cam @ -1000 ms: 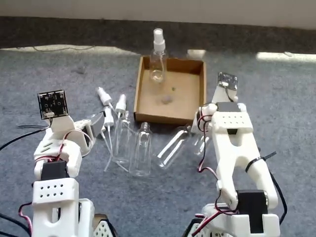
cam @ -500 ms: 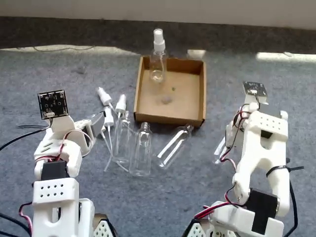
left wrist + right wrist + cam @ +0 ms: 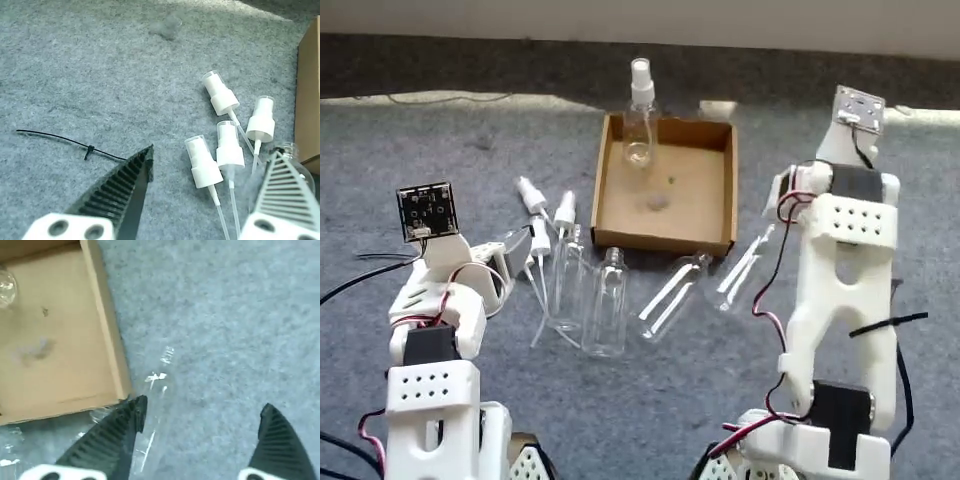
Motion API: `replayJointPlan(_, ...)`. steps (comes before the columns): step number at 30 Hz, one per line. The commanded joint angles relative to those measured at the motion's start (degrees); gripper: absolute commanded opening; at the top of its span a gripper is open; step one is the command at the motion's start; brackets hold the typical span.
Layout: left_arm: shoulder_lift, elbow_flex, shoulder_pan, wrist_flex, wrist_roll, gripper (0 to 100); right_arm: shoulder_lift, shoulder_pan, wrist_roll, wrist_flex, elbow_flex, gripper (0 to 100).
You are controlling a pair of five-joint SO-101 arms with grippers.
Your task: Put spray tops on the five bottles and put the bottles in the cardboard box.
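My right gripper (image 3: 204, 405) has swung far-right, released; left gripper (image 3: 214, 151) gapes too. One capped bottle (image 3: 640, 115) stands in the box (image 3: 728, 190); four bare bottles (image 3: 607, 300) await tops (image 3: 535, 200).

we see a grey carpeted surface (image 3: 470, 160) running across the whole high view, its pile short and flecked. along its far edge lies a darker band (image 3: 800, 70), and beyond that a pale strip (image 3: 620, 15) that could be a wall or skirting; we cannot tell which. bright patches of light (image 3: 890, 113) fall just on the near side of the darker band. a thin cable (image 3: 420, 100) trails along that same line at the far left. in the left wrist view a black cable tie (image 3: 88, 150) lies flat on the carpet, gently curved, its small head partway along, and well apart from it a pale tuft of lint (image 3: 167, 26) sits on the pile
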Motion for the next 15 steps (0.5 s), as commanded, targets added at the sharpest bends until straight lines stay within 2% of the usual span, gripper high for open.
replayJointPlan(1, -1.0, -0.2, -0.5, 0.0, 0.2, 32, 4.3, -3.4, -4.7, -4.3, -3.1, 31.4)
replayJointPlan(8, -1.0, -0.3, -0.7, 0.0, 0.2, 32, 16.2, -4.8, -10.5, -4.6, -3.1, 31.4)
replayJointPlan(15, -1.0, -0.3, -0.7, 0.0, 0.2, 32, 17.3, -4.6, -13.3, -5.1, -4.4, 31.4)
